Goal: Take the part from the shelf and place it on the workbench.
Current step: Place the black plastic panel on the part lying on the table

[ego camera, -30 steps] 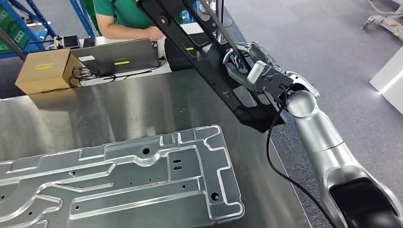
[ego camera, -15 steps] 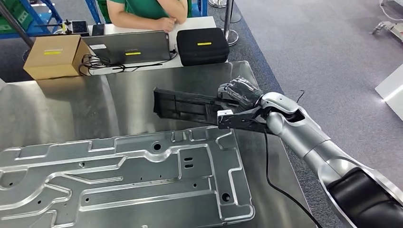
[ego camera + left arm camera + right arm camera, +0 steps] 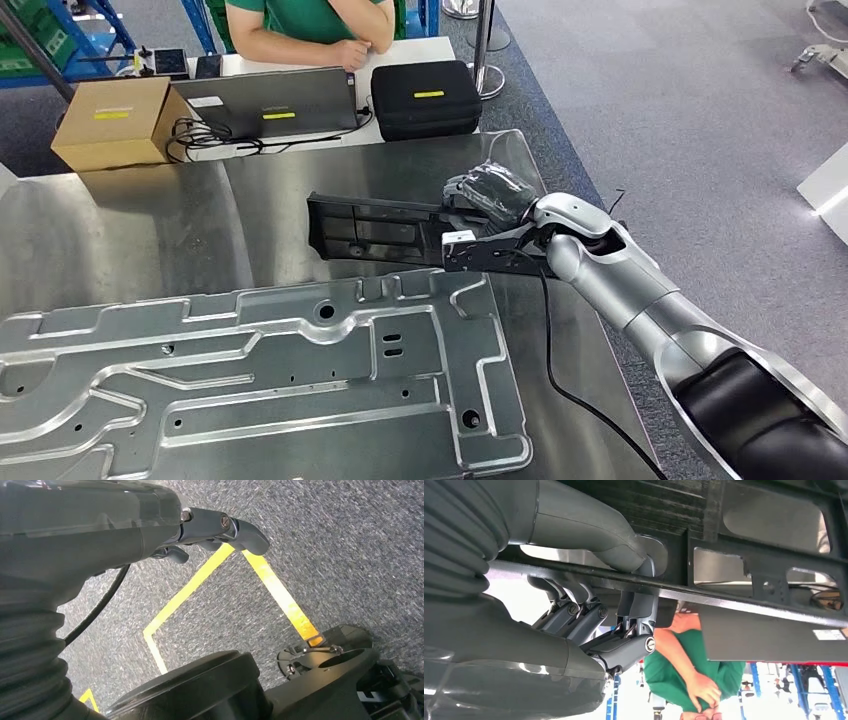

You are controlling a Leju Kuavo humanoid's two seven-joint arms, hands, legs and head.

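Observation:
A long black plastic part [image 3: 375, 230] lies nearly level just above the steel workbench [image 3: 150, 230], close behind the large machined aluminium plate [image 3: 250, 380]. My right hand [image 3: 490, 215] grips the part's right end, coming in from the bench's right edge. In the right wrist view the thumb [image 3: 589, 525] lies across one face of the part [image 3: 754, 525] and the darker fingers [image 3: 624, 650] wrap the other side. I cannot tell whether the part touches the bench. My left hand [image 3: 100, 525] hangs over grey carpet, holding nothing.
At the bench's far side stand a cardboard box [image 3: 110, 120], a laptop [image 3: 275, 100] with cables and a black case [image 3: 425, 95]. A person in green [image 3: 310, 20] sits behind them. Blue shelving [image 3: 60, 30] stands far left. Yellow tape [image 3: 270, 580] marks the floor.
The part has swung from steeply tilted down to nearly level over the bench, then drifted a little left and lower. The head view has also shifted.

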